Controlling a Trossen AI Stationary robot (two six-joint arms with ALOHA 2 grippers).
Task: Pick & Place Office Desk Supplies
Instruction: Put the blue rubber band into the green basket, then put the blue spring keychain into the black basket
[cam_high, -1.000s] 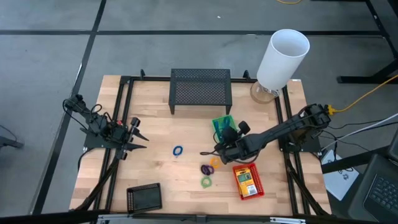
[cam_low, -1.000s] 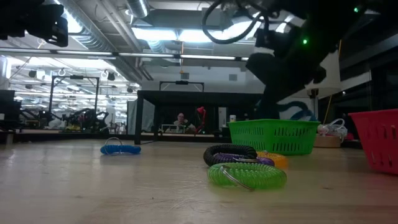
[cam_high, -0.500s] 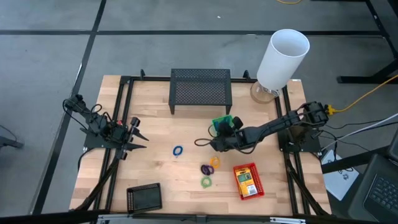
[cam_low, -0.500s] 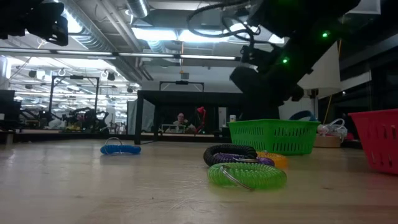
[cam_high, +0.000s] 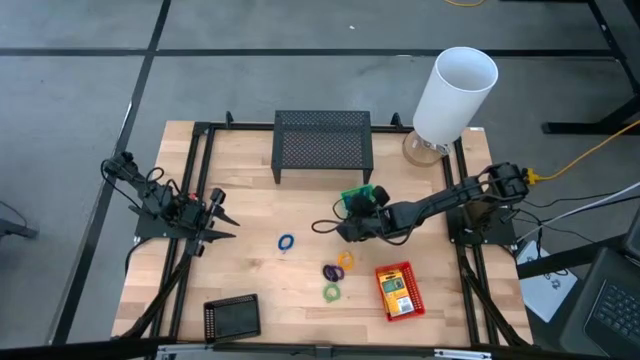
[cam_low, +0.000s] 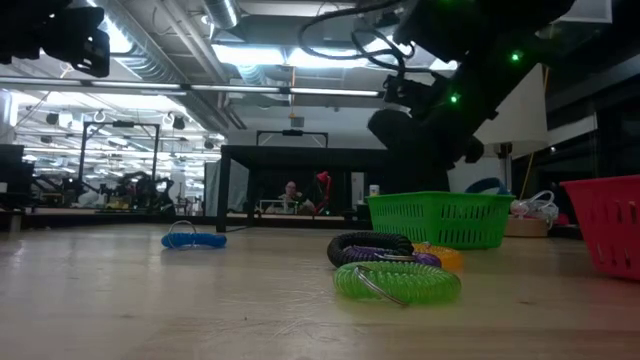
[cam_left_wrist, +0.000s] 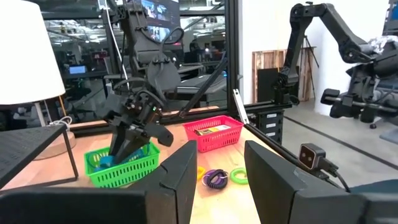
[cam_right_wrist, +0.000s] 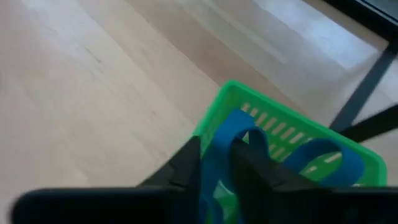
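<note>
The right end effector (cam_high: 343, 228) is still at the green basket (cam_high: 357, 196) farther back on the worktop. Its fingers are nearly closed; whether they hold the blue bands (cam_right_wrist: 233, 137) is unclear.

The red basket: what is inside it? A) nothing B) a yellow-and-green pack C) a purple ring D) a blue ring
B: in the high view the red basket holds a yellow-and-green pack, while the purple ring and the blue ring lie out on the table.
</note>
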